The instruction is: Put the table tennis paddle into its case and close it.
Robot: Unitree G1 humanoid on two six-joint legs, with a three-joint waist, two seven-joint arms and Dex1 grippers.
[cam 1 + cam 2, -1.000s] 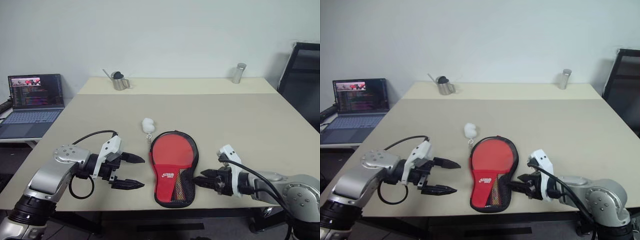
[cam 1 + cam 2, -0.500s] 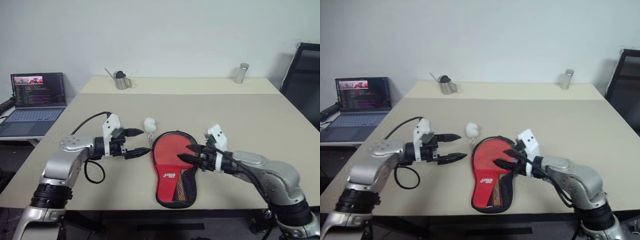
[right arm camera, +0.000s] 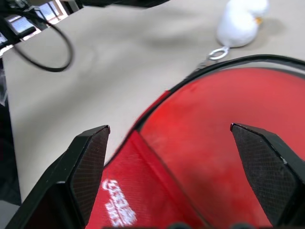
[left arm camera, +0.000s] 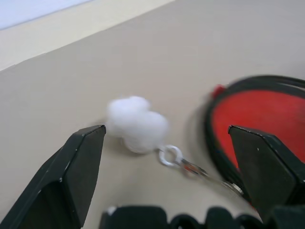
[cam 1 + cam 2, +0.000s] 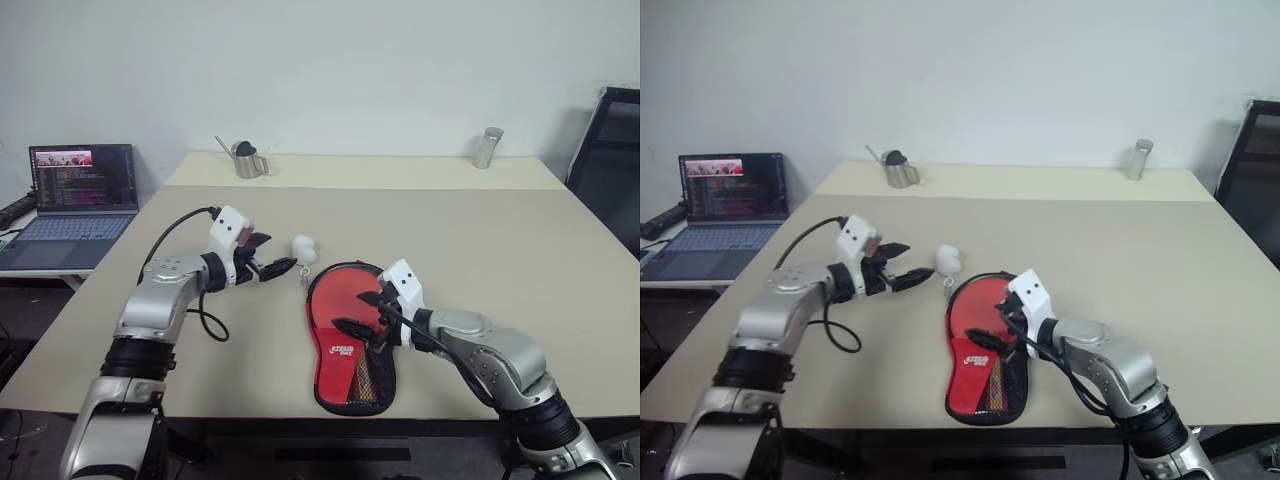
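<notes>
Red rubber of the table tennis paddle (image 5: 345,300) shows inside the open case (image 5: 382,372) lying on the counter (image 5: 520,240). Right pincer (image 5: 362,312) hovers wide over it; left pincer (image 5: 277,267) gapes beside a white fluffy charm (image 5: 303,247).

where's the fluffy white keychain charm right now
The fluffy white keychain charm lies on the beige table, just off the far left edge of the open red-lined case, directly ahead of the open left gripper.
</notes>
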